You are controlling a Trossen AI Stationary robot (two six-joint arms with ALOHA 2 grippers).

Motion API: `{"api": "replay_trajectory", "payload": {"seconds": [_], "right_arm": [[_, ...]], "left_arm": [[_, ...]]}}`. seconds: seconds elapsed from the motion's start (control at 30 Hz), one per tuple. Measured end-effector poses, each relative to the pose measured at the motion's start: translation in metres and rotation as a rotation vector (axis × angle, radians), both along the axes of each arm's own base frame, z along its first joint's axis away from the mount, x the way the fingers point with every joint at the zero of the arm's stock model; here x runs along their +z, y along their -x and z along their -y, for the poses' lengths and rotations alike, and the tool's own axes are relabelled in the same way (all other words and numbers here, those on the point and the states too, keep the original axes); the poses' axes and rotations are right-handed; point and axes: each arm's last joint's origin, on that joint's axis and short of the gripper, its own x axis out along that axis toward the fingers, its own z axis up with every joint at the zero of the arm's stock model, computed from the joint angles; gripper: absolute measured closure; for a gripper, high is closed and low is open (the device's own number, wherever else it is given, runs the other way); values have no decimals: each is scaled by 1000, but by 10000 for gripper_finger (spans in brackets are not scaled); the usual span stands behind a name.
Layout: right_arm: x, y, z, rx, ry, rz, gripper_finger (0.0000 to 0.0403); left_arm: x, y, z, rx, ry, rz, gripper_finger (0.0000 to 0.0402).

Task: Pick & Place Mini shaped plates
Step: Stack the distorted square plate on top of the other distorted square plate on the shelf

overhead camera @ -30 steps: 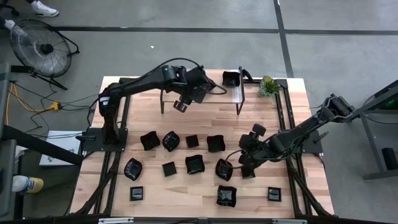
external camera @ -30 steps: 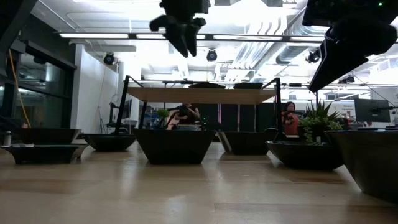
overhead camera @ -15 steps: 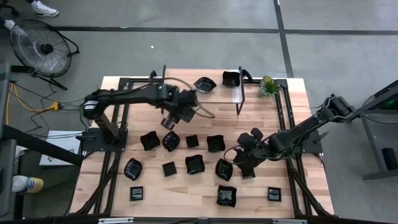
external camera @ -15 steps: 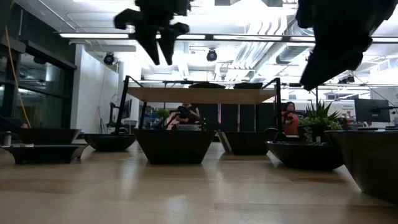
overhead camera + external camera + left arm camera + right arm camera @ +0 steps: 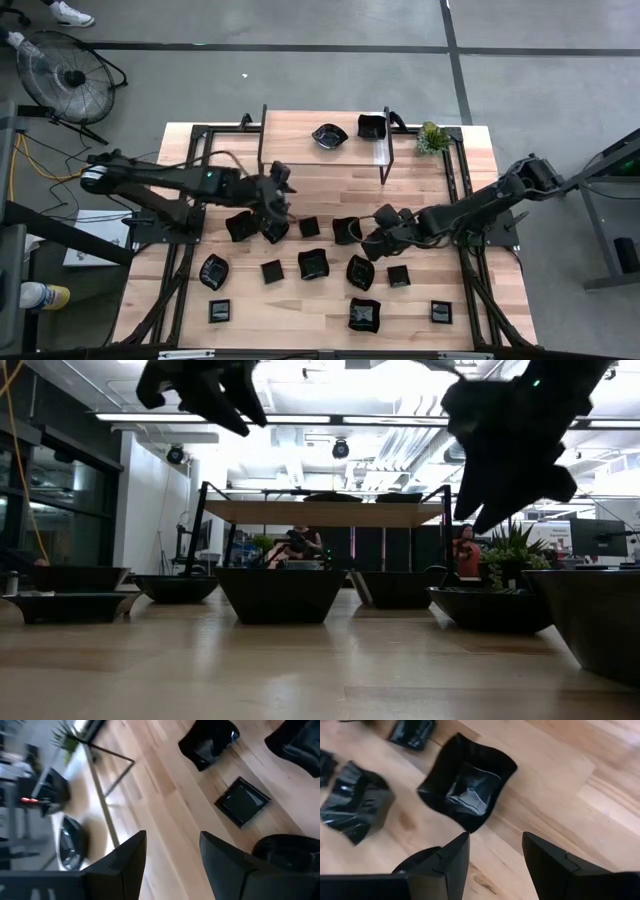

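Several small glossy black plates lie flat in rows on the wooden table, among them a wavy one and a wavy square one. Two more plates sit on the raised shelf at the far side. My left gripper hangs open and empty above the far row's left end. In its wrist view I see a small square plate. My right gripper is open and empty, just right of the wavy square plate.
A small green plant stands at the far right corner beside the shelf. Black frame rails run along both table sides. Bare wood lies between the shelf and the far row. People sit in the room beyond.
My left gripper has swung from over the shelf toward the near and left side, coming down over the far row of plates. A plate now shows on the shelf where it had been. My right gripper has moved left and toward the far edge, uncovering a small square plate.
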Motion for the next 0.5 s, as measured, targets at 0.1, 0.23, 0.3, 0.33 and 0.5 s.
{"api": "replay_trajectory", "payload": {"seconds": [0.1, 0.23, 0.3, 0.33, 0.5], "right_arm": [[-7, -5, 7, -39, -32, -28, 226], [-16, -12, 15, -51, -79, -59, 226], [-20, -17, 17, -46, -111, -56, 226], [-22, -20, 18, -43, -120, -54, 226], [-33, -29, 23, -41, -142, -53, 226]], "left_arm": [[-5, 9, 8, -3, -32, 45, 223], [-16, 19, 15, -9, -59, 65, 223], [-22, 23, 18, -16, -62, 72, 223], [-25, 25, 19, -19, -61, 70, 223], [-37, 30, 20, -1, -53, 42, 223]]}}
